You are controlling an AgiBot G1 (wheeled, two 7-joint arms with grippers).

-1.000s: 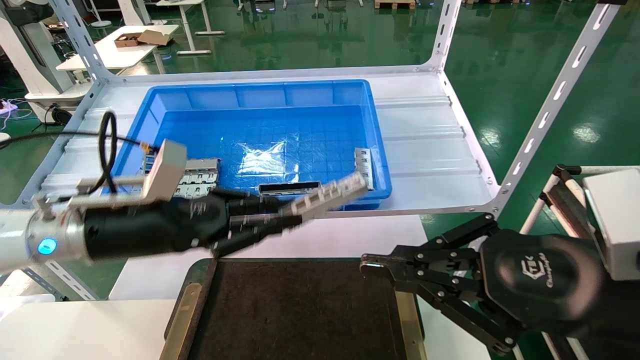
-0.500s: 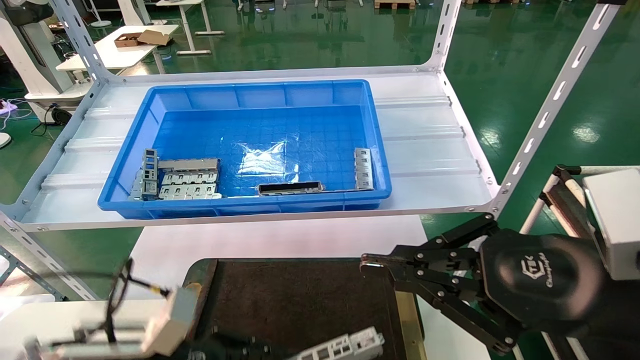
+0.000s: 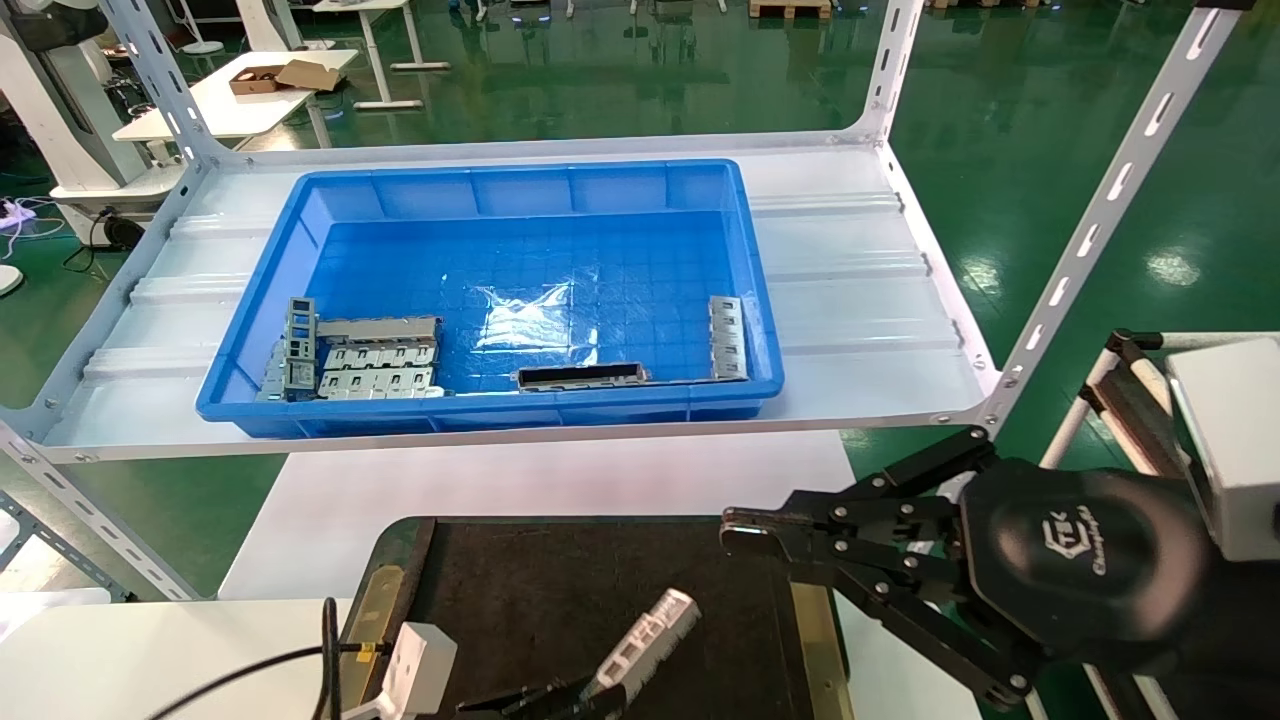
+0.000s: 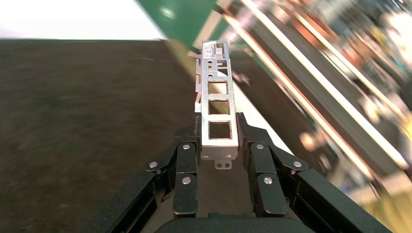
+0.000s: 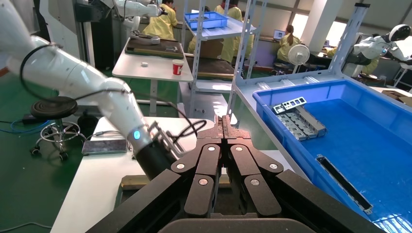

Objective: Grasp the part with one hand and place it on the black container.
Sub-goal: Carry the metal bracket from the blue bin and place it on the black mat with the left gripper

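gripping the part (image 4: 216,114) by one end in the left gripper (image 4: 218,145), holding it tilted above the black container (image 3: 600,580) near its front edge. risking a bounce or slide toward the brass-edged right side if released from this height. idling beside the tray's right edge, right gripper (image 5: 222,127) closed and empty. blue bin (image 3: 330,195) on white shelf (image 3: 850,260) behind, green factory floor (image 3: 1050,120) beyond.

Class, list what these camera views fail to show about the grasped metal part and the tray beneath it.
- Head view: the left gripper is cut off by the bottom edge.
- Neither view settles whether the part touches the black container.
- Left wrist view: background beyond the part is blurred.
- Right gripper is parked, shut.
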